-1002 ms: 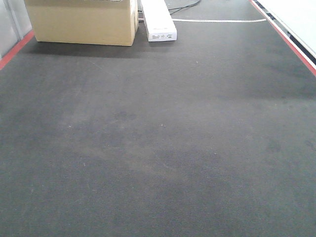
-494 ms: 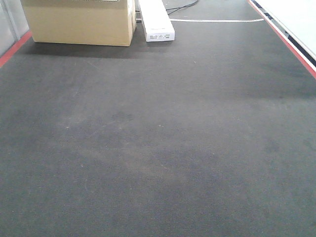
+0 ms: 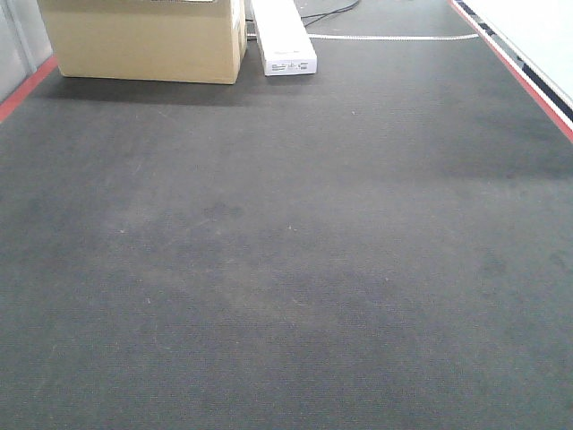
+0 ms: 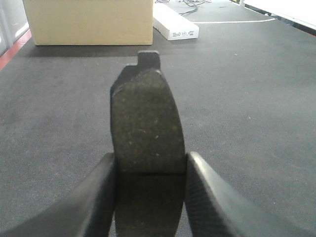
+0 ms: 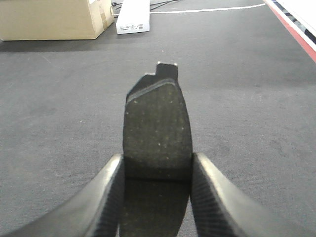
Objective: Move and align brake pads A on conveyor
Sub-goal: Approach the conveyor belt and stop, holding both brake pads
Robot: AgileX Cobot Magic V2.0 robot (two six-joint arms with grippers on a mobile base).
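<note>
Pinching each by its long edges, left fingers [image 4: 98, 197] hold one brake pad [image 4: 147, 123] and right fingers [image 5: 106, 197] another brake pad [image 5: 157, 128] over the conveyor [image 3: 286, 269], nearer than the cardboard box [image 3: 143, 40]; rigid, dense, gritty-faced, likely slip-resistant.

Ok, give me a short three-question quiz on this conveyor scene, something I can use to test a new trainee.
1. True or false: in the front-facing view, brake pads lie in a row on the conveyor.
2. What stands beside the cardboard box at the far end? A) a long white box B) a red bin C) a steel bowl
3. What is the right claw shut on?

Key
1. False: that view shows no pads on it.
2. A.
3. A brake pad; the left claw is shut on a second brake pad.
</note>
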